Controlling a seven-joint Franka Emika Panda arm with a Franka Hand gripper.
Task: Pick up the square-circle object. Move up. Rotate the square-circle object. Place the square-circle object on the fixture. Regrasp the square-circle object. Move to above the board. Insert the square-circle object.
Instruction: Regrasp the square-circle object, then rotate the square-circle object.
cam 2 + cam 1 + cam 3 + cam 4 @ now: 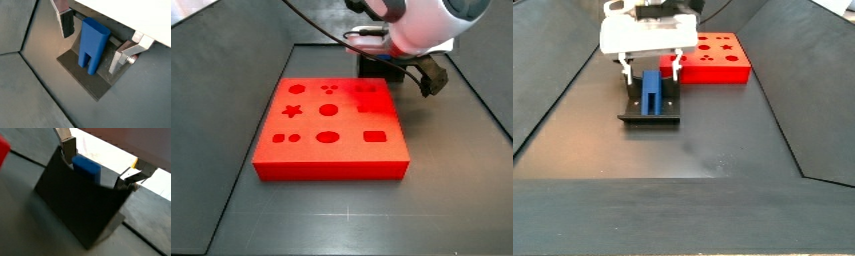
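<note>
The blue square-circle object (92, 44) leans on the dark fixture (83, 80), prongs down toward the base plate. In a side view the blue piece (651, 90) lies along the fixture (649, 112). My gripper (91, 52) straddles it and is open: a gap shows between each silver finger (67, 25) and the piece. In a wrist view the piece (87, 168) shows over the fixture's dark back (80, 203), between the fingers (127, 178). The red board (714, 57) lies behind the fixture, and in a side view the board (329, 125) is in front of the arm.
Dark sloping walls (560, 100) close in the workspace on both sides. A white wrist housing (425, 25) hangs over the fixture (378, 68) at the board's far edge. A red edge of the board (3, 150) shows beside the fixture.
</note>
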